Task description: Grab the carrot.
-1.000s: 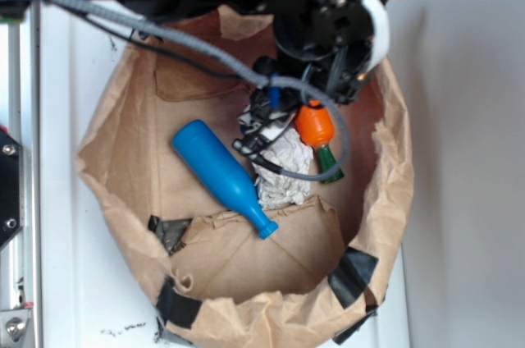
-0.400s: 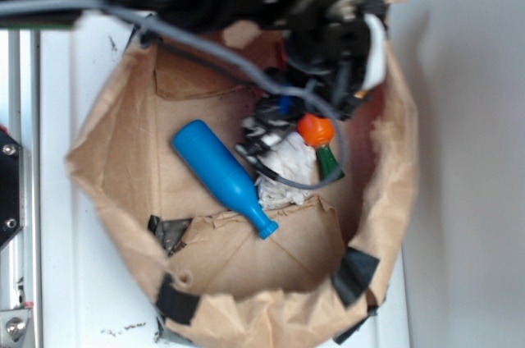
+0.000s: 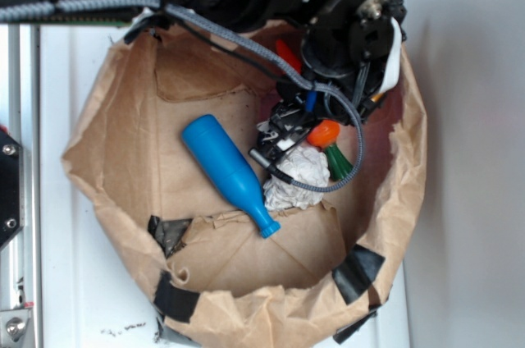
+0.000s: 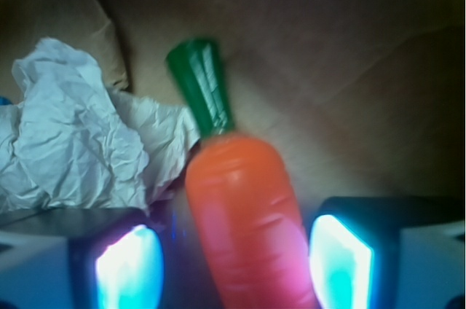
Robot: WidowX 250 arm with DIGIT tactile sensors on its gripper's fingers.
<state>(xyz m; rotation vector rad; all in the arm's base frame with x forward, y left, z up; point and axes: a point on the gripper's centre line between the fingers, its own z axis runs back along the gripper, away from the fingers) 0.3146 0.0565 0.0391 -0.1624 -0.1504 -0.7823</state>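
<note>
Where brown paper (image 3: pixel 205 266) lines the bin (taped edges), carrot (image 4: pixel 247 214) lies.

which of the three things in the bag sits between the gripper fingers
The carrot: its orange body lies between the two fingers. The paper ball sits off to the side, and the blue bottle lies farther away.
</note>
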